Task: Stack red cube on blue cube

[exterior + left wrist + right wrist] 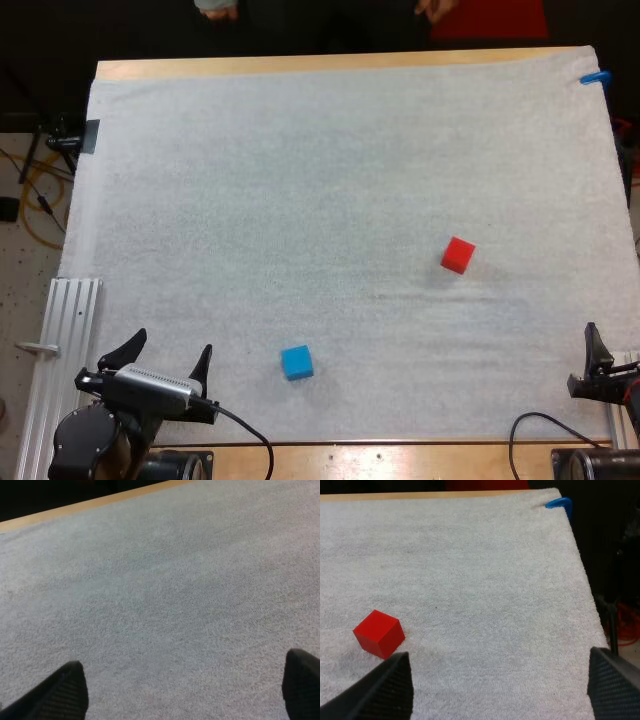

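Lying apart on the mat [300, 180], the red cube [458, 255] and blue cube [296, 362] are untouched; the left pincer [171, 343] and right pincer [498, 655] are held spread, empty, presumably readied for grasping.

This is a robotics lab bench rather than a home or a shop: a wooden table [300, 66] is covered by a plain white mat [330, 170], with a robot's left arm [95, 435] and right arm [605, 385] stationed at its near edge. A ribbed aluminium rail [70, 340] lies along the mat's left side, and loose cables [40, 205] trail over the speckled floor [18, 300] beside it.
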Robot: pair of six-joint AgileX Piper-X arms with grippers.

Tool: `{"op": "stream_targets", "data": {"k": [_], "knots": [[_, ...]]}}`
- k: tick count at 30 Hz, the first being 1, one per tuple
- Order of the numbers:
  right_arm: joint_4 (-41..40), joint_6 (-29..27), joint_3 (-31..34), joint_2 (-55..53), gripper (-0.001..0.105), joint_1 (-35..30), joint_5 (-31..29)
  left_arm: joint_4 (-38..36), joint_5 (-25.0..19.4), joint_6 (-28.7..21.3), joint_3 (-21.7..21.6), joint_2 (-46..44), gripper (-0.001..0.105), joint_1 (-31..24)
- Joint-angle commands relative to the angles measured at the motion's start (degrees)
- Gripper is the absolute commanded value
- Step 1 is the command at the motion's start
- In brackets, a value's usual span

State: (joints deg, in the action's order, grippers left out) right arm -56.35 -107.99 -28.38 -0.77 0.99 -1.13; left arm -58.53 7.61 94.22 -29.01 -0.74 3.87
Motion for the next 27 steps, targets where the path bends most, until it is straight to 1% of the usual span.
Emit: {"op": "stream_targets", "data": {"k": [1,5,8,10,12,16,18,22,24,25,27], "knots": [[0.6,0.2,-0.1,-2.1,0.07,-0.2,0.1,0.9,-0.1,0.4,-0.2,-8.0,0.076,-0.1],[0.6,-0.9,-0.1,-2.0,0.07,-0.2,1.9,0.9,0.4,0.3,-0.2,-8.0,0.076,-0.1],[0.4,-1.6,-0.1,-1.1,0.07,-0.2,3.4,0.9,2.7,-0.5,-0.2,-7.4,0.076,-0.1],[-0.4,-1.6,-0.6,0.3,0.07,-0.2,3.6,0.8,3.2,-0.4,-0.7,-6.8,0.076,-0.1],[-2.7,-1.6,-2.2,2.9,0.07,-0.2,4.2,-0.6,4.3,-0.4,-2.3,-5.0,0.076,-0.1],[-4.4,-2.5,-5.6,8.0,0.07,-0.1,6.1,-2.6,6.6,-0.8,-6.0,-1.4,0.076,1.9],[-4.4,-2.9,-8.5,11.7,0.07,0.3,7.0,-5.2,6.6,-3.2,-9.2,1.7,0.076,4.0],[-4.6,-4.9,-13.2,17.2,0.07,2.8,7.8,-8.5,7.4,-4.7,-13.5,5.9,0.076,8.3],[-6.0,-6.6,-16.9,21.9,0.07,5.4,7.8,-11.7,7.7,-6.1,-16.3,8.6,0.076,11.6],[-6.5,-7.0,-17.8,22.7,0.07,6.1,7.8,-12.3,7.7,-6.2,-16.7,9.3,0.076,12.1],[-8.0,-8.1,-21.0,27.9,0.07,9.0,7.8,-16.0,8.1,-6.2,-18.7,11.9,0.076,15.1]]}}
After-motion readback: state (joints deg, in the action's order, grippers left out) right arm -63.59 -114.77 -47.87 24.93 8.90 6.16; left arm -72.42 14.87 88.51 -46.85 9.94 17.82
